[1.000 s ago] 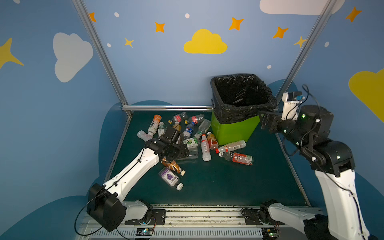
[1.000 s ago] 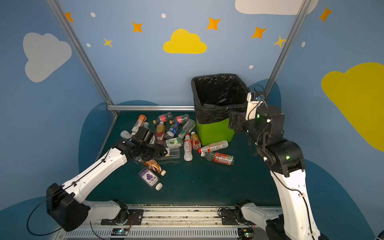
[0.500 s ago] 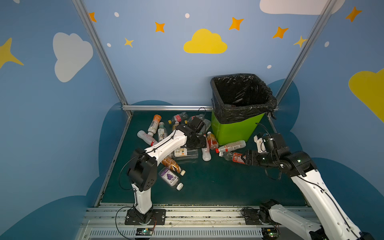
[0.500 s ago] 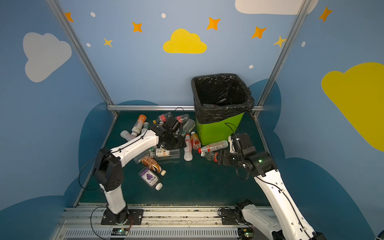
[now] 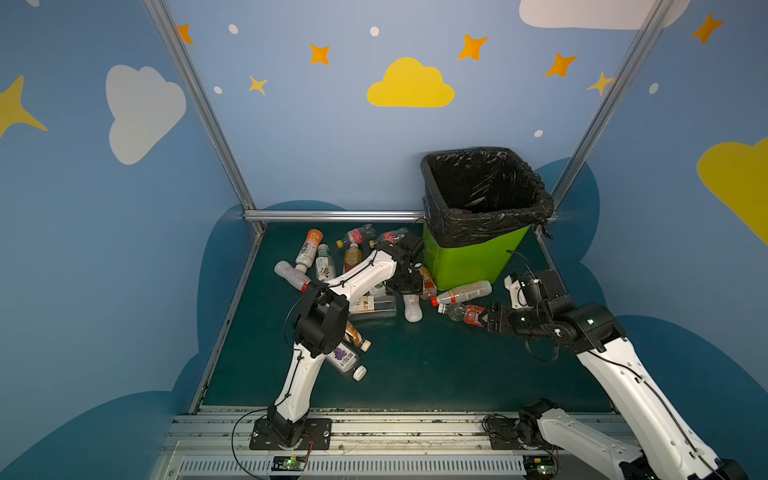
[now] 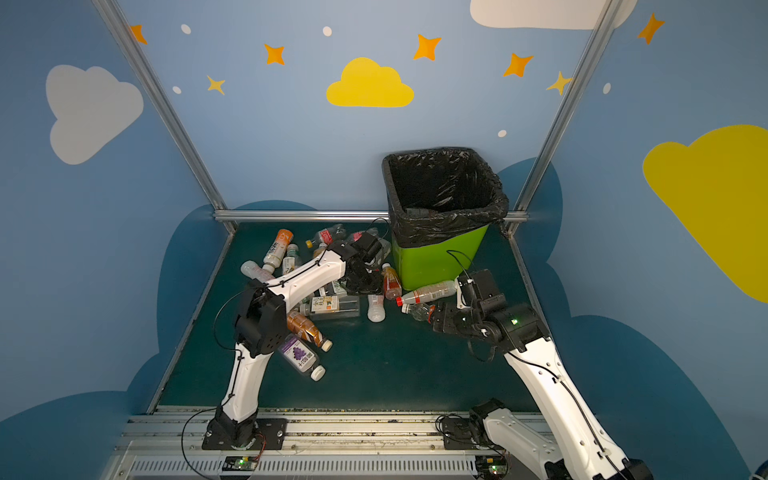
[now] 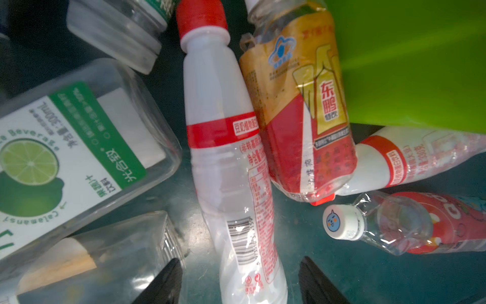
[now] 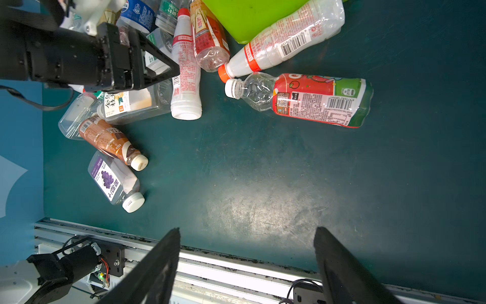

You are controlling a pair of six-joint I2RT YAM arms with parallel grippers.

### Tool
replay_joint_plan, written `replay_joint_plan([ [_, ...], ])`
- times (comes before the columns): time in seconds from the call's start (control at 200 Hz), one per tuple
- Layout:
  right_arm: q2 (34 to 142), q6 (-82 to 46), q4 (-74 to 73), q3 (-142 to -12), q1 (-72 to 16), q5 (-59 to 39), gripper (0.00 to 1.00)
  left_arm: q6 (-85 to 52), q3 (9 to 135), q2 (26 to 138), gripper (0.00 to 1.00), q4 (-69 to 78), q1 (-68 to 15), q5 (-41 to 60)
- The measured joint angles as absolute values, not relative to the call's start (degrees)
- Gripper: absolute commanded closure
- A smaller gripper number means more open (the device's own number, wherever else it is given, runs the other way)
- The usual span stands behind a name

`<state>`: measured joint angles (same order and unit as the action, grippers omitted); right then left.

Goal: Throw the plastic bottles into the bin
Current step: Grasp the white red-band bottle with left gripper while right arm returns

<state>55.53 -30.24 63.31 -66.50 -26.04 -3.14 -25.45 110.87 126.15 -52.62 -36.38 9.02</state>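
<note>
White bottle (image 7: 226, 171) lies between spread left tool (image 7: 239, 259), seemingly untouched; right tool (image 8: 247, 229) apart.

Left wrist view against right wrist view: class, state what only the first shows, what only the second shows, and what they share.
Only the left wrist view shows the lime-slice label and the cartoon face on the white cap. Only the right wrist view shows the grape-label bottle, the brown bottle and the metal rail. Both show the white red-capped bottle, the red-labelled clear bottle and the green wall of the bin.
</note>
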Motion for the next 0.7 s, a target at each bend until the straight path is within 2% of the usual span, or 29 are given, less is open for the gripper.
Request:
replay_joint_plan([
  [0.406, 55.57, -31.22, 63.33, -66.52, -26.37, -3.51, 0.19, -24.45, 111.96, 130.28, 0.32, -53.34, -36.12, 9.28],
  [0.526, 55.51, -31.33, 63.37, -66.52, -26.48, -3.64, 0.19, -24.38, 111.96, 130.76, 0.4, -52.93, -36.12, 10.04],
  [0.641, 55.27, -31.62, 63.68, -66.52, -26.59, -3.66, 0.19, -24.43, 111.96, 131.35, 0.43, -52.14, -36.1, 10.98],
  [0.701, 55.16, -31.77, 63.94, -66.52, -26.63, -3.66, 0.19, -24.4, 111.94, 131.79, 0.48, -51.88, -36.1, 11.55],
])
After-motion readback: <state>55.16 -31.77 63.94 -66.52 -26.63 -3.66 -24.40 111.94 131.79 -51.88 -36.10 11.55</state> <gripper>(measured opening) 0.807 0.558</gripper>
